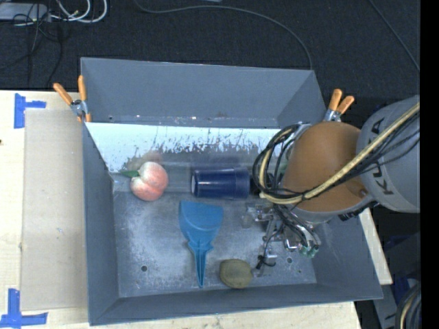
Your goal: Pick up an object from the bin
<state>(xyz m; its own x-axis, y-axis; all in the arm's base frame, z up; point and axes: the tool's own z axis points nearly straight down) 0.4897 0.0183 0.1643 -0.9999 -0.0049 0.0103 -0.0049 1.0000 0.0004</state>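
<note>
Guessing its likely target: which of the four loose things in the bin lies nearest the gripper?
The olive-brown pebble at the front of the bin, beside the gripper; the peach, dark blue can and blue scoop lie farther off.

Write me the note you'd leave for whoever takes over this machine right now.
Gripper: down in the right side of the bin; open or shut can't be told.
Things: peach at back left; dark blue can lying to its right; blue scoop in the middle, handle toward the front; brownish stone at the front, nearest the gripper.
Done: nothing picked yet; all four lie on the bin floor.
Left: grip one thing, likely the stone, and lift it out.
</note>
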